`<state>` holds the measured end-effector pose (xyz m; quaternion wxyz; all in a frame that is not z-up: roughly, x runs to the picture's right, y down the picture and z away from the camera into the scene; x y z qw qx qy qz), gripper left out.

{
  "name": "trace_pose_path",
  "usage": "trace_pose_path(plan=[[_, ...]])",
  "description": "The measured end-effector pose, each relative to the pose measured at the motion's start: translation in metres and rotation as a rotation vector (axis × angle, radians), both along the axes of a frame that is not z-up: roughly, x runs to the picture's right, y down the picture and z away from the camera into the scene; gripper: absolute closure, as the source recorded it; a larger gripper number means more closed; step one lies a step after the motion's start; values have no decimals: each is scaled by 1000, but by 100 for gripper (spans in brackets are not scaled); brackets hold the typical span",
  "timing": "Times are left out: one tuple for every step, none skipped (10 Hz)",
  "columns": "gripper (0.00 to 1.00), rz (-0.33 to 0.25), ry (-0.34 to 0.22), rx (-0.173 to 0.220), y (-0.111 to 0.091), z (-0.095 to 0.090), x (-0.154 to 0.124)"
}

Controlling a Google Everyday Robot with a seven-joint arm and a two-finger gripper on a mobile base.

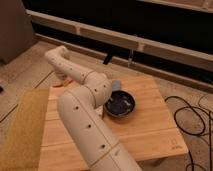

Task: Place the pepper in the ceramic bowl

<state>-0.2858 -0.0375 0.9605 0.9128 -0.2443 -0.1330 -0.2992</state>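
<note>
The ceramic bowl [120, 104] is dark and glossy and sits near the middle of the wooden table [150, 135], just right of my arm's elbow. The red-orange pepper [65, 83] shows as a small patch at the table's far left edge, partly hidden by my arm. My cream arm reaches from the front, bends beside the bowl and stretches back to the left. The gripper [62, 76] points down right over the pepper, well left of the bowl.
A small grey block [116, 85] lies just behind the bowl. A yellowish mat [24, 127] lies on the floor left of the table. Black cables [192, 115] run over the floor at the right. A long low ledge [150, 45] crosses the back.
</note>
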Motion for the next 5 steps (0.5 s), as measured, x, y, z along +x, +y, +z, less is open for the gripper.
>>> trace_pose_path(plan=[[100, -17, 19, 10, -1, -14, 4], [100, -22, 50, 18, -2, -24, 12], [100, 0, 140, 21, -7, -40, 39], [100, 42, 238, 7, -9, -53, 72], [100, 81, 311, -7, -9, -64, 97]])
